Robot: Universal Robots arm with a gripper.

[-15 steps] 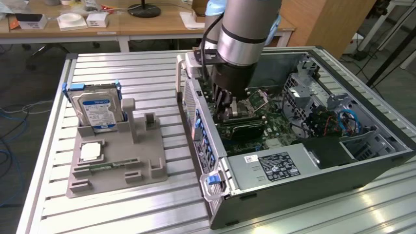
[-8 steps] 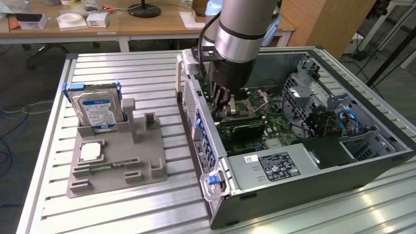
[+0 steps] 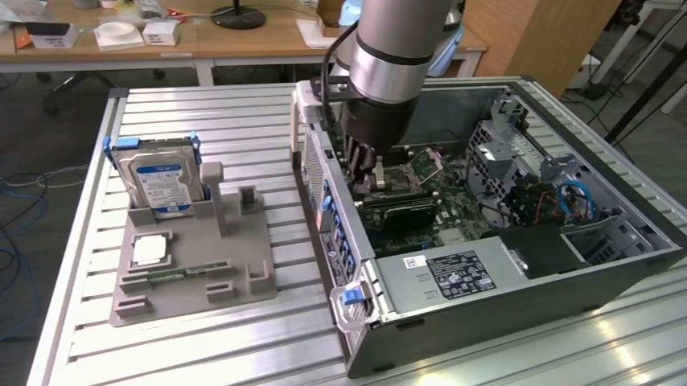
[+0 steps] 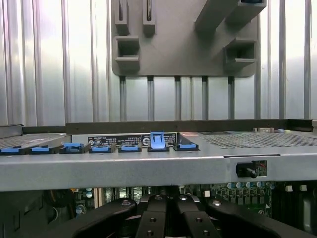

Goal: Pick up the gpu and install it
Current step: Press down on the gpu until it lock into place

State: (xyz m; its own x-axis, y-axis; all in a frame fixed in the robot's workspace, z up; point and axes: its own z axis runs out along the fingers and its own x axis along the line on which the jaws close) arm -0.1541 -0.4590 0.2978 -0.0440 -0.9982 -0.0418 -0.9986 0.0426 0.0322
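The open computer case (image 3: 513, 283) is lying on the slatted table (image 3: 215, 354) as the arm is reaching down into it, the gripper (image 3: 372, 182) hanging over the motherboard — whether the jaws are apart or clamped cannot be told. Just below the jaws, what appears to be the gpu (image 3: 406, 214) is standing upright and black among the boards. Well off to the jaws' side, the gray holder (image 3: 193, 265) is carrying the hard drive (image 3: 161, 181). The card is looking light, stiff and fragile — best gripped by its bare edges, judging from here.
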